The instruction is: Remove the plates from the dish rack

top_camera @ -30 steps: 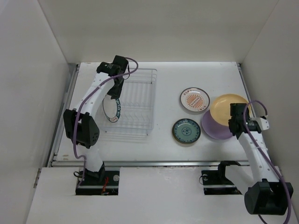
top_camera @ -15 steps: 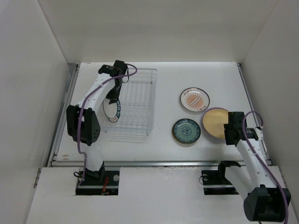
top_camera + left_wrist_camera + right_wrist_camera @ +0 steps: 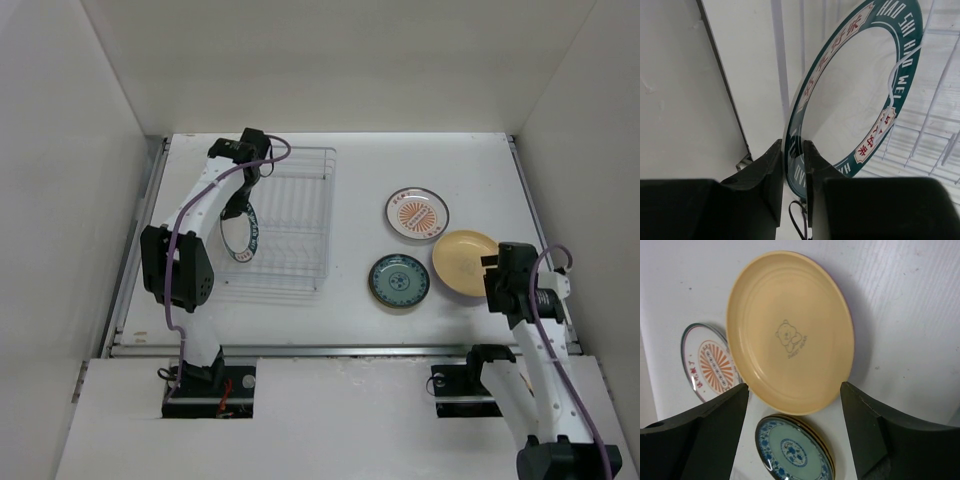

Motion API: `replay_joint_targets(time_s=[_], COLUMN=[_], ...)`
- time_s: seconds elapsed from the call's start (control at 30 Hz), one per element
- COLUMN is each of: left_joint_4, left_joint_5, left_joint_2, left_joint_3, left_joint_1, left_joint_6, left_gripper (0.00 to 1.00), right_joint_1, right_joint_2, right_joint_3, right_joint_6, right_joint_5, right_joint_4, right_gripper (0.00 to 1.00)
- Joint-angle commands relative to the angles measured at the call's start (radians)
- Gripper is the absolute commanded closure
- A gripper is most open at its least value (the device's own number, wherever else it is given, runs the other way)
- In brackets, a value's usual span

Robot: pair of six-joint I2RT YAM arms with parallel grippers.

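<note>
A white plate with a dark green lettered rim (image 3: 240,236) (image 3: 855,100) stands on edge at the left side of the wire dish rack (image 3: 292,215). My left gripper (image 3: 243,197) (image 3: 793,150) is shut on its rim, one finger on each face. The pale yellow plate (image 3: 462,262) (image 3: 790,332) lies flat at the right, covering a lavender plate of which only a thin edge (image 3: 842,287) shows. My right gripper (image 3: 497,268) (image 3: 795,390) hangs open just above the yellow plate's near edge, holding nothing.
A white plate with red marks (image 3: 417,213) (image 3: 707,362) lies behind the yellow one. A teal patterned plate (image 3: 399,281) (image 3: 792,452) rests on a gold-brown one to its left. The rack's wires (image 3: 940,85) run close beside the held plate. Enclosure walls stand on three sides.
My right gripper let go of the yellow plate, opened and drew back towards the near edge; the plate now lies over the lavender one. My left gripper's fingers closed onto the green-rimmed plate.
</note>
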Motion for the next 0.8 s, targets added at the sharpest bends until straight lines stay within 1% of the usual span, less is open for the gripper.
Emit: replay_joint_targets(time_s=[0.0,0.03,0.13,0.17,0.2,0.27,0.3,0.33,0.37,0.43,0.47,0.5,0.57,0.67,0.73,0.77], left_joint_4=[-0.007,-0.027,-0.065,-0.084,-0.096,-0.14,-0.141,-0.141,-0.141,-0.165,-0.165,-0.165,-0.165,-0.175,-0.159,-0.159], left_joint_5=[0.069,0.069,0.095,0.095,0.095,0.125,0.172,0.201,0.223,0.253,0.267,0.278,0.278,0.269,0.28,0.29], left_joint_2=[0.012,0.021,0.018,0.006,-0.008,-0.048,-0.065,-0.083,-0.117,-0.128,-0.14,-0.14,-0.14,-0.123,-0.123,-0.123], left_joint_3=[-0.027,-0.018,0.04,0.06,0.113,0.184,0.247,0.27,0.29,0.338,0.338,0.338,0.303,0.29,0.313,0.353], left_joint_1=[-0.007,-0.007,-0.007,-0.007,-0.007,-0.007,-0.007,-0.007,-0.007,-0.007,-0.007,-0.007,-0.007,-0.007,-0.007,-0.007], left_joint_6=[-0.013,-0.013,-0.027,-0.027,-0.037,-0.037,-0.037,-0.037,-0.028,-0.028,-0.028,-0.015,-0.014,-0.014,-0.014,-0.014], left_gripper=[0.93,1.0,1.0,1.0,1.0,1.0,1.0,1.0,1.0,1.0,1.0,1.0,1.0,1.0,1.0,1.0], right_joint_1=[-0.004,-0.004,-0.004,-0.004,-0.004,-0.004,-0.004,-0.004,-0.004,-0.004,-0.004,-0.004,0.008,0.019,0.042,0.054], right_joint_2=[-0.033,-0.043,-0.063,-0.063,-0.063,-0.063,-0.063,-0.063,-0.044,-0.021,-0.007,0.025,0.059,0.121,0.142,0.142], right_joint_3=[0.075,0.084,0.122,0.131,0.141,0.171,0.181,0.19,0.208,0.228,0.242,0.242,0.251,0.263,0.263,0.263], right_joint_6=[-0.097,-0.111,-0.183,-0.243,-0.274,-0.342,-0.414,-0.45,-0.482,-0.565,-0.588,-0.608,-0.665,-0.691,-0.714,-0.714], right_joint_5=[-0.018,-0.018,-0.028,-0.047,-0.061,-0.122,-0.151,-0.22,-0.256,-0.328,-0.397,-0.432,-0.521,-0.576,-0.606,-0.624], right_joint_4=[0.019,0.019,0.051,0.068,0.087,0.148,0.17,0.193,0.234,0.266,0.292,0.305,0.332,0.343,0.377,0.397], right_gripper=[0.2,0.2,0.2,0.2,0.2,0.22,0.23,0.23,0.23,0.26,0.27,0.29,0.29,0.34,0.37,0.37])
